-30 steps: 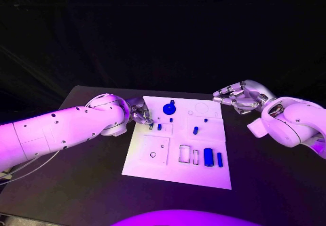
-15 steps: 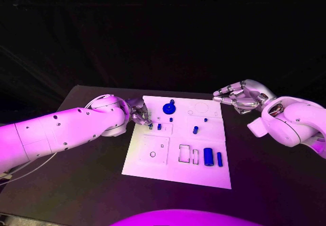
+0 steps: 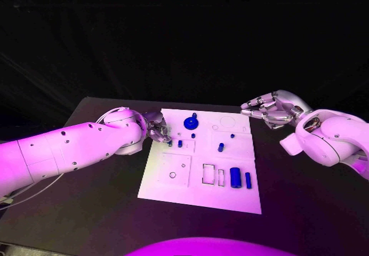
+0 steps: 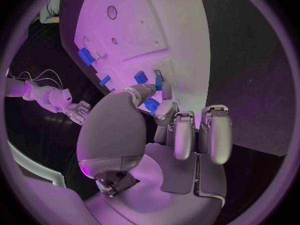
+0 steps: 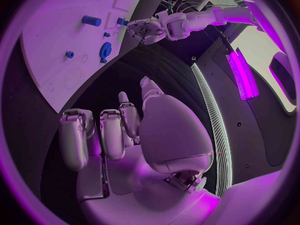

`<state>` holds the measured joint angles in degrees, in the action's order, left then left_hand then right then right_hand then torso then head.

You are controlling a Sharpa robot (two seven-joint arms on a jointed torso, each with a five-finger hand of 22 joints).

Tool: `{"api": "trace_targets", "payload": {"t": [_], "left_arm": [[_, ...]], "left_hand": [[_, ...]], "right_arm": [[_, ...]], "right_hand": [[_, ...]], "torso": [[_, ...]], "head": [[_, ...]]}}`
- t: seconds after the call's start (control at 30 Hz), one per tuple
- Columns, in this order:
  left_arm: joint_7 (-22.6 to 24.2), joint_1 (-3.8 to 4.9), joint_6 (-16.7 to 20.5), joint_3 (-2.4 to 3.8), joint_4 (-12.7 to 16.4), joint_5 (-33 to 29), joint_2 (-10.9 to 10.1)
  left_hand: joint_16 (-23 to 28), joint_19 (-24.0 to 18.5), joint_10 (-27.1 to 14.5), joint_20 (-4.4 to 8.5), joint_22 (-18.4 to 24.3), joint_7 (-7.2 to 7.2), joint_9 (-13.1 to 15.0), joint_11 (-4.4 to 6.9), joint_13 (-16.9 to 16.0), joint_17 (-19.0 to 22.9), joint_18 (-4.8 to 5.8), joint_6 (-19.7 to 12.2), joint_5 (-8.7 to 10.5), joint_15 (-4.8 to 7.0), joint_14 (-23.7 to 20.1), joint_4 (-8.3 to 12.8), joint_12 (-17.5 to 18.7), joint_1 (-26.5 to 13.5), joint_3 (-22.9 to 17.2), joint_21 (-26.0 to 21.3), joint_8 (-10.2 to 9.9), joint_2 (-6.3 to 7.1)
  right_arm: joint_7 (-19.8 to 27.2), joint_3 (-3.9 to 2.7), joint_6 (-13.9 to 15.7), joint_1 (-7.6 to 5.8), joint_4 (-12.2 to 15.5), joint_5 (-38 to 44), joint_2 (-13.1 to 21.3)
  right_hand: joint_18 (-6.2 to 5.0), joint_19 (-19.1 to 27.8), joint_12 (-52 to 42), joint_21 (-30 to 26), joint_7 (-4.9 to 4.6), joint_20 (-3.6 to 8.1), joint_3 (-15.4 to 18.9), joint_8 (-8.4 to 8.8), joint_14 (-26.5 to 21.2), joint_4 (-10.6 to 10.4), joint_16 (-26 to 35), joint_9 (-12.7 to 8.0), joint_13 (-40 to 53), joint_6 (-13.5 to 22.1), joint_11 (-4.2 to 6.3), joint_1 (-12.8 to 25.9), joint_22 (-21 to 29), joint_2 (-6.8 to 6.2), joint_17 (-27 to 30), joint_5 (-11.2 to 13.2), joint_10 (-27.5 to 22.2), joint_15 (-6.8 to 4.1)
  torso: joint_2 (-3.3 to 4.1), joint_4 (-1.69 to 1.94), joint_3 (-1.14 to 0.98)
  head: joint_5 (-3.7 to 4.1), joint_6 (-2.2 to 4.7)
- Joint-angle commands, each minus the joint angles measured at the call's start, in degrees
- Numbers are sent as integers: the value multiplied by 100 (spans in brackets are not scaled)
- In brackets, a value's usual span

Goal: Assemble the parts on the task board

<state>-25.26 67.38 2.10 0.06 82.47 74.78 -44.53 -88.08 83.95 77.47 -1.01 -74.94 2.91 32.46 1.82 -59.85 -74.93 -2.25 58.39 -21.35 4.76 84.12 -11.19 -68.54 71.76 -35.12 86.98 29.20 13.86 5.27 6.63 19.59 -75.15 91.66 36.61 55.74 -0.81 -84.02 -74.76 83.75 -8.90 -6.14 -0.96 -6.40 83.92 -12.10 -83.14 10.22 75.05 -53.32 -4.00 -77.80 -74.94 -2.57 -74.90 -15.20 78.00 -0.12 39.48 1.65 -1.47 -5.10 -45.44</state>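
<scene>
- Left hand at the board's left edge, thumb and a finger pinching a small blue part; other fingers curled clear of it.
- Risk: the pinch looks shallow, on the tip of the part. If it tilts in the fingers it likely jams at its slot or drops off the board edge onto the table.
- Risk: a loose peg sits just beside the fingertips; a sideways approach could knock it over.
- Right hand hangs off the board's far right corner, fingers curled in, holding nothing. Well apart from the work, so a clash is unlikely.
- Near end of the board: two blue cylinders lying beside an empty rectangular slot, untouched.
- Far end: gear on the board, small pegs mid-board.
- Left wrist view shows the pinch and the part itself; from the head view the fingers of that hand are in sight too.
- Right wrist view shows its own empty fingers, plus the gear and left hand from the far side.
</scene>
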Motion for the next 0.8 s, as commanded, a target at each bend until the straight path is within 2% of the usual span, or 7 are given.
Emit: {"api": "trace_targets", "payload": {"t": [0.03, 0.8], "left_arm": [[17, -5, -270, 0, -6, 0, 18], [-11, -8, -370, -1, -115, -21, 81]], "left_hand": [[-26, 357, 38, 25, -1072, -31, 8, 5, 5, -1256, 108, 73, -22, 42, 514, 966, -5, 48, -939, 22, 25, -5], [-26, 357, 38, 25, -1072, -31, 8, 5, 5, -1256, 108, 73, -22, 42, 514, 966, -5, 48, -939, 22, 25, -5]], "right_arm": [[54, -1, -38, 3, 7, 4, 2], [57, -1, -48, 3, 2, 2, -2]], "right_hand": [[-82, -263, -21, -5, 2, 56, 12, 26, 364, -11, 13, -4, 163, -23, 5, 32, -1047, 26, -552, -36, 35, -34], [-80, -268, -28, 3, 2, 57, 13, 27, 367, -9, 5, -4, 169, -24, 6, 34, -1053, 30, -565, -45, 41, -34]], "torso": [[-2, 5, 2], [1, 4, 2]], "head": [[1, -6], [3, -11]]}}
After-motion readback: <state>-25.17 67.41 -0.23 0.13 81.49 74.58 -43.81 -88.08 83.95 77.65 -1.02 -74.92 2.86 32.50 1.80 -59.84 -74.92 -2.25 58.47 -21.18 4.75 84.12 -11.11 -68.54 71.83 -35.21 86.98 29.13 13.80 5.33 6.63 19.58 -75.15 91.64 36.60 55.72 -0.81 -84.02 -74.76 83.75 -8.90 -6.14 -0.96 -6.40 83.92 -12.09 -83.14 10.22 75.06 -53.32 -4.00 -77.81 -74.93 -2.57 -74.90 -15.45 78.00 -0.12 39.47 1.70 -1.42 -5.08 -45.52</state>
